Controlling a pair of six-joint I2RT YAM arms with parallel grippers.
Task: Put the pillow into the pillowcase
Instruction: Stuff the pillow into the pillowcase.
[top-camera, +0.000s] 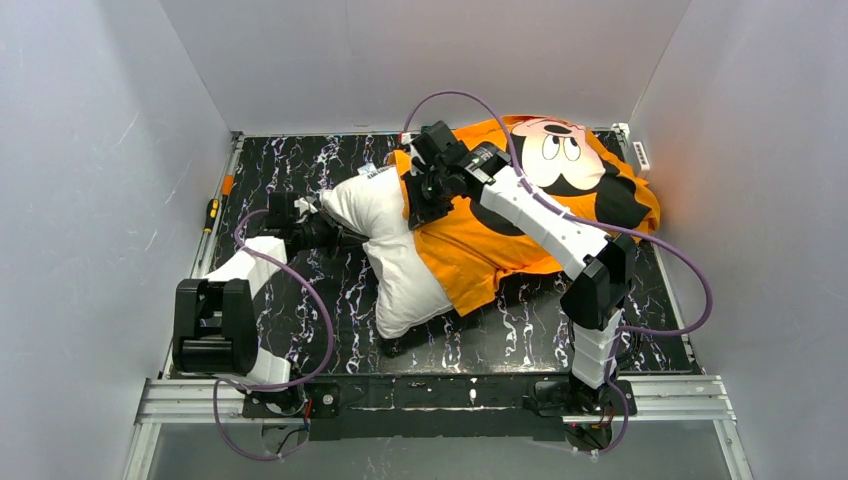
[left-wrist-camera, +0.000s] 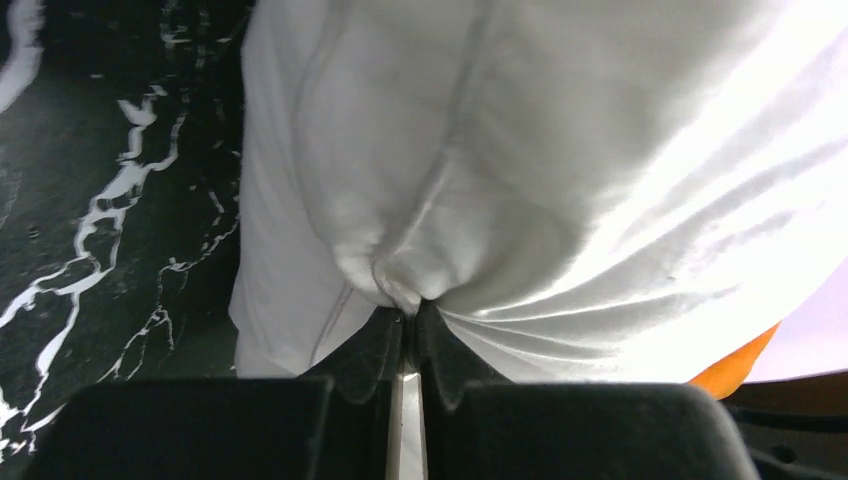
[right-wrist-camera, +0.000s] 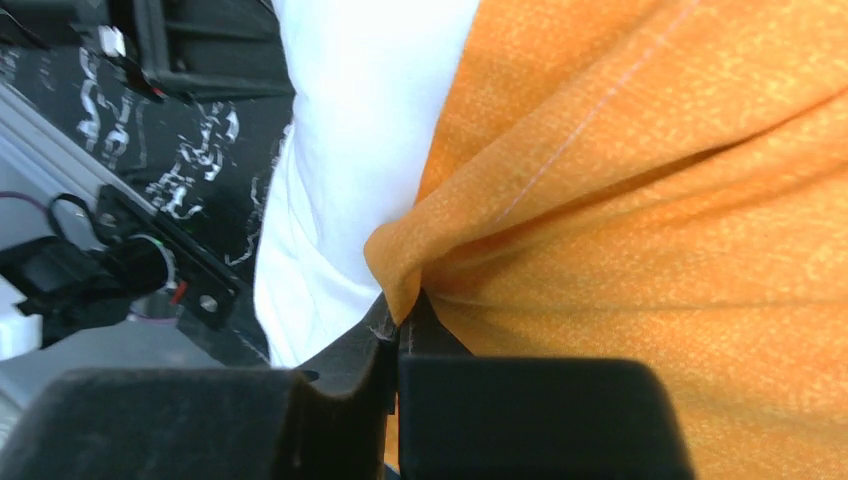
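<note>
Pinching pillow (left-wrist-camera: 500, 150) in left tool (left-wrist-camera: 407, 318), pillowcase (right-wrist-camera: 650, 180) edge in right tool (right-wrist-camera: 398, 318)

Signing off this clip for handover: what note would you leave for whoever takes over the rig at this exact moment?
Left gripper: shut, pinching the pillow at its exposed end.
Right gripper: shut on the pillowcase, at its open edge.
Done: one end of the pillow is inside the pillowcase.
Left: the white end sticks out toward the left arm. It probably needs the pillowcase pulled over it, or the pillow pushed deeper.
</note>
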